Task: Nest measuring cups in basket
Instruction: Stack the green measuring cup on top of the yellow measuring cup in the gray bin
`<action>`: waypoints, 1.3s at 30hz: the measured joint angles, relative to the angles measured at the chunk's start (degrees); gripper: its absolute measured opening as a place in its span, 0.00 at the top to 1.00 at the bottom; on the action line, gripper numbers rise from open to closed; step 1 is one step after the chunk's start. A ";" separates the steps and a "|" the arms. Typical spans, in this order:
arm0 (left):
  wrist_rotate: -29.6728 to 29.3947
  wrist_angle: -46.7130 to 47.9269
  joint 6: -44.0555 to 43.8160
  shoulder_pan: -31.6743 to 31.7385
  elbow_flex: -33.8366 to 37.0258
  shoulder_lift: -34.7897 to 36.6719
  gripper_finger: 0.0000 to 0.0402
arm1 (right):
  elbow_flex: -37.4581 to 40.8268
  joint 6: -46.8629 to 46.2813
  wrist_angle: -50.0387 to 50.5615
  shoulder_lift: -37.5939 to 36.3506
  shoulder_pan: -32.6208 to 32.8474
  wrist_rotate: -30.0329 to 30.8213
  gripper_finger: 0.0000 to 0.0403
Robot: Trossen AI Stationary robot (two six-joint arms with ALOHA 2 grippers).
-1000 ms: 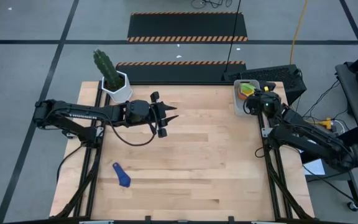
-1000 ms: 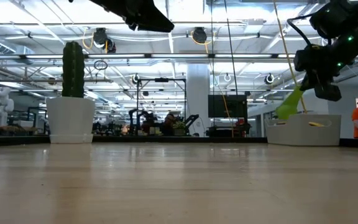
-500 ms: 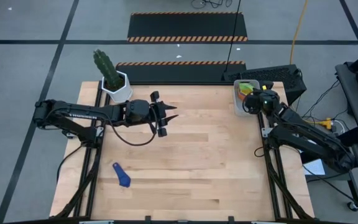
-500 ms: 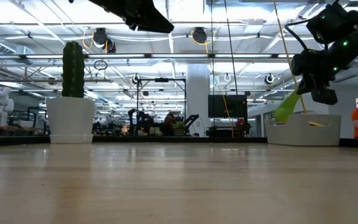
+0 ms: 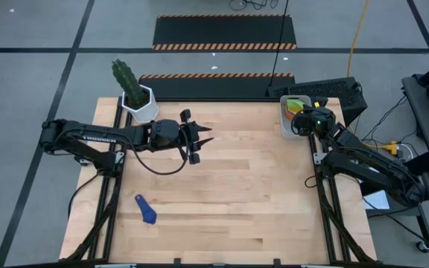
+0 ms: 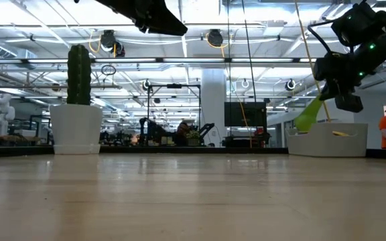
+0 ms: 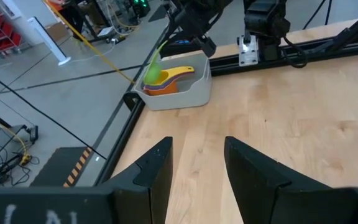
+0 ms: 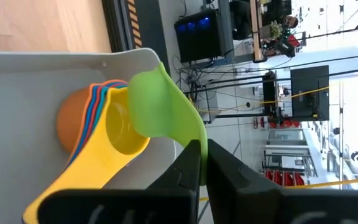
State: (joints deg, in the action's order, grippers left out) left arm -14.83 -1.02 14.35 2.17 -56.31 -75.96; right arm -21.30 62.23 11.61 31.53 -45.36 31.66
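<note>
The right gripper (image 8: 201,163) is closed on the handle of the green measuring cup (image 8: 160,106), holding it over the basket (image 5: 287,125) at the table's (image 5: 237,193) far right corner. The basket holds a nested stack topped by the yellow cup (image 8: 114,134). The left gripper (image 7: 197,165) hovers part-open and empty over mid-table; a dark blue cup (image 5: 147,211) lies near the front left, and a cactus pot (image 5: 140,104) stands at the far left edge.

A smooth, glossy green plastic measuring cup (image 8: 160,102) is seen; the pale wooden table (image 5: 229,193) is matt, with visible grain.
</note>
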 joint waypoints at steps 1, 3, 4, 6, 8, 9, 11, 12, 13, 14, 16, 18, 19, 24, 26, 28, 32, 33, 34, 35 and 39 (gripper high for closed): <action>0.00 0.00 0.00 0.00 0.00 0.00 0.63 | 0.00 -0.01 0.29 0.00 0.02 0.04 0.99; 0.00 0.00 -0.01 0.00 0.00 0.00 0.63 | 0.00 -0.01 0.85 0.00 0.02 0.21 0.99; -0.01 -0.01 -0.02 0.00 0.00 0.00 0.63 | 0.00 -0.01 1.09 -0.02 0.02 0.33 0.99; 0.00 0.00 -0.07 0.00 0.00 0.00 0.63 | 0.00 -0.08 1.51 -0.02 0.02 1.31 0.99; 0.00 -0.02 -0.09 0.00 0.00 0.00 0.63 | 0.00 -0.29 2.20 -0.02 0.02 1.53 0.98; -0.02 -0.02 -0.09 0.00 0.00 0.00 0.63 | 0.00 -0.83 2.57 -0.02 0.02 1.51 0.97; -0.02 -0.02 -0.10 0.00 0.00 0.00 0.63 | 0.00 -1.73 3.41 -0.02 0.02 1.29 0.93; -0.02 -0.02 -0.12 0.00 0.00 0.00 0.63 | 0.00 -2.00 3.82 -0.02 0.02 1.28 0.91; -0.02 -0.01 -0.14 0.00 0.00 0.00 0.63 | 0.00 -2.45 4.04 0.00 0.02 1.25 0.88; -0.02 0.00 -0.21 0.00 0.00 0.00 0.63 | 0.00 -2.90 4.06 0.00 0.02 1.25 0.85; -0.02 0.22 -0.28 0.00 0.00 0.00 0.63 | 0.00 -3.25 4.06 -0.02 0.02 1.27 0.79; -0.02 0.76 -0.36 0.00 0.00 0.00 0.63 | 0.00 -3.99 4.32 0.00 0.02 1.27 0.74; -0.04 1.01 -0.49 0.00 0.00 0.00 0.63 | 0.00 -4.59 4.48 -0.02 0.02 1.27 0.71; -0.04 1.39 -0.66 0.00 0.00 0.00 0.63 | -0.37 -7.35 6.89 -0.59 0.13 1.25 0.65; -0.04 1.69 -1.16 0.00 0.00 0.00 0.63 | -1.42 -9.01 9.57 -1.05 0.13 1.37 0.63; -0.03 2.20 -1.60 0.00 0.00 0.00 0.63 | -2.75 -11.72 13.13 -1.69 0.13 1.33 0.61; -0.02 1.78 -3.13 0.00 0.00 0.00 0.63 | -5.28 -17.57 20.10 -2.64 0.13 1.19 0.56; -0.01 1.33 -3.41 0.00 0.00 0.00 0.63 | -5.63 -19.07 21.69 -2.80 0.13 1.19 0.55; 0.09 0.97 -3.55 0.00 0.00 0.00 0.63 | -5.76 -20.62 22.78 -2.96 0.13 1.22 0.53; 0.78 0.71 -3.74 0.00 0.00 0.00 0.63 | -5.89 -22.09 23.78 -3.03 0.13 1.26 0.51; 4.97 -0.07 -4.29 0.15 0.00 0.02 0.63 | -5.92 -27.16 26.06 -3.02 0.13 1.60 0.45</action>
State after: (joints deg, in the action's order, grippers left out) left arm -9.86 -1.09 10.06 2.33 -56.31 -75.94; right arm -27.22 35.07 37.67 28.51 -45.23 33.26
